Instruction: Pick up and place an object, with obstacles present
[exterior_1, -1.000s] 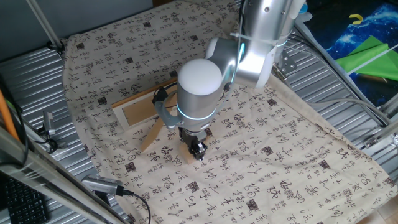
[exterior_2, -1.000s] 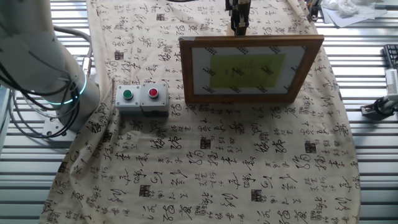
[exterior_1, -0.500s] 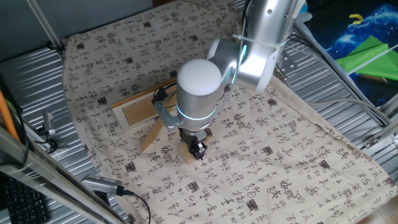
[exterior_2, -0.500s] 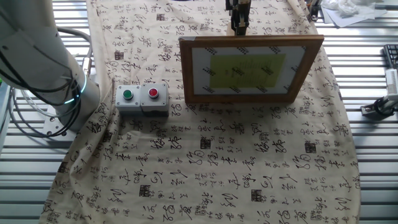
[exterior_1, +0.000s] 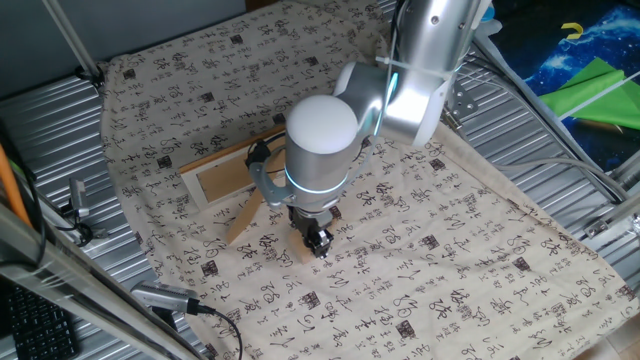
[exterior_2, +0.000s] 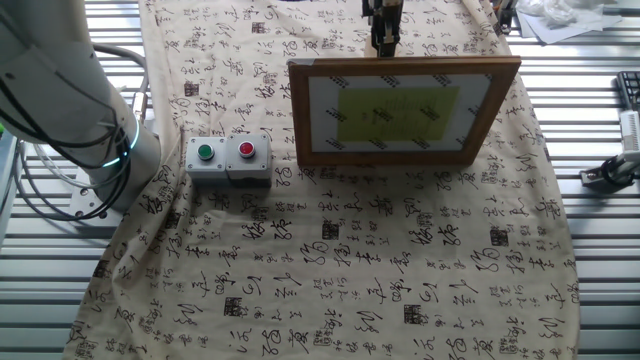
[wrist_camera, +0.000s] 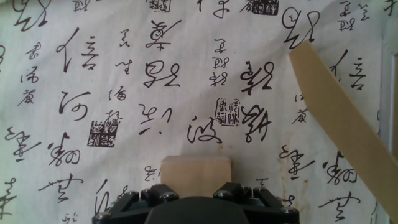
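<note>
The gripper (exterior_1: 318, 242) stands low over the cloth just behind the picture frame (exterior_2: 402, 110), on the side of its backboard, and it hardly differs from a second ago: the fingertips sit at the same spot in both fixed views, and only the upper part of the arm has leaned very slightly. In the hand view the small wooden block (wrist_camera: 196, 169) shows right at the base of the picture, touching or all but touching the dark gripper body (wrist_camera: 196, 208). The fingers themselves show there at either side of it, but I cannot tell whether the jaws are apart or pressed on the block. In the fixed view from the backboard side a sliver of tan block (exterior_1: 303, 253) peeks out beside the fingertips, resting on the cloth (exterior_1: 440, 240) near the foot of the frame's prop leg (exterior_1: 243, 219).

Since nothing has lifted or shifted, my judgement is that the grasp is being settled at this moment, with the lift not yet begun. The prop leg (wrist_camera: 339, 121) slants close by the block on the frame side, so any rise should go straight up, clear of it. From the front of the frame, a button box (exterior_2: 228, 158) sits just beside the frame on the cloth, well away from the work.
</note>
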